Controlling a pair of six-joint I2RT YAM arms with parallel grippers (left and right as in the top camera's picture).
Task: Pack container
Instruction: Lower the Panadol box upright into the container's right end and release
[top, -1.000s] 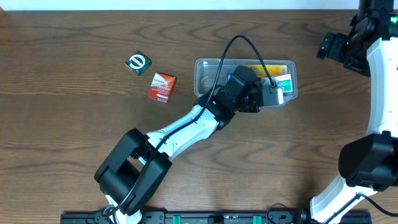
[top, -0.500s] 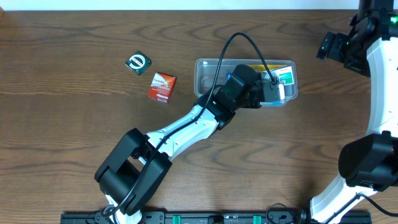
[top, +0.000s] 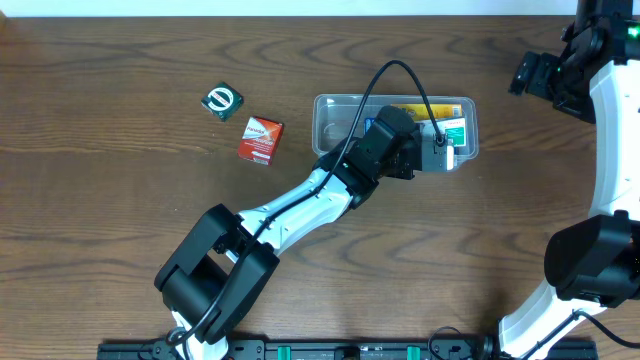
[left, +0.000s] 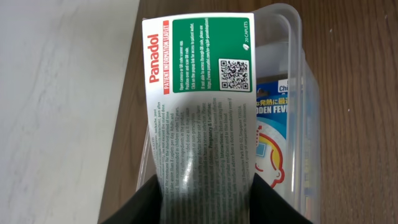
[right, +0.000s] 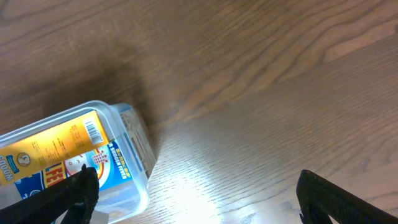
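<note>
The left pincer (left: 208, 202) is clamped on the Panadol box (left: 199, 93) over the right end of the container (top: 335, 100); the right pincer (right: 199, 196) stands apart.

Panadol box (left: 199, 93) held above container (left: 303, 81), over fever pack (left: 273, 146)

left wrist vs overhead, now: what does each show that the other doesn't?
Only left wrist: readable print and QR code on the Panadol box, held between the fingers of the left gripper, and the face of the blue fever-patch pack below it.
Only overhead: the red box and dark green box loose on the table, apart from the container; the right arm off at the edge.
Both: the container, the Panadol box over its far end from the loose boxes, the wood tabletop.
</note>
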